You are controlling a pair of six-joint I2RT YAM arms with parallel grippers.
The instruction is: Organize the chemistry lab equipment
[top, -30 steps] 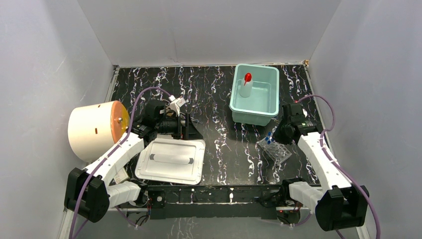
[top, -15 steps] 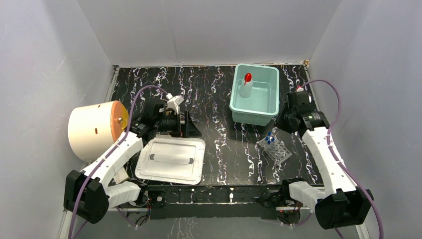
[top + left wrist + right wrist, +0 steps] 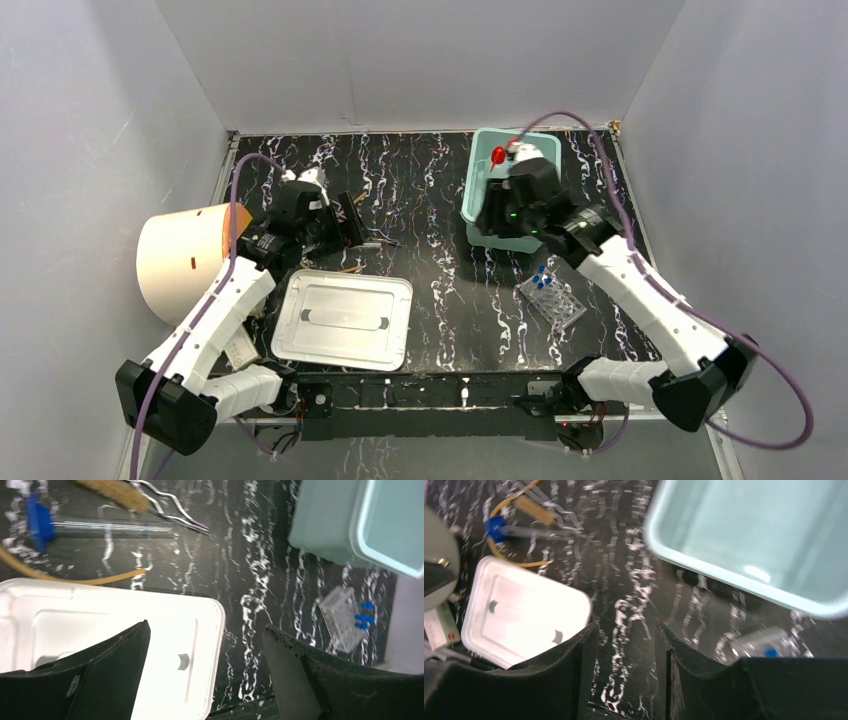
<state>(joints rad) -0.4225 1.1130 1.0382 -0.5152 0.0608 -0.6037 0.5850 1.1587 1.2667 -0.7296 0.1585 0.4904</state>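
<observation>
Overhead, our left hand [image 3: 206, 630] hangs wide and empty; the blue-capped clear tube [image 3: 105, 527] and amber rubber tubing [image 3: 75, 577] lie upper left in its wrist view. We should pinch the tube alone. Our right hand [image 3: 628, 630], parted and empty, hovers by the teal plastic bin [image 3: 744, 540].

Robot lab cell: plain white walls [image 3: 400, 60], black marbled table [image 3: 430, 200], clear tube rack [image 3: 553, 305].
</observation>
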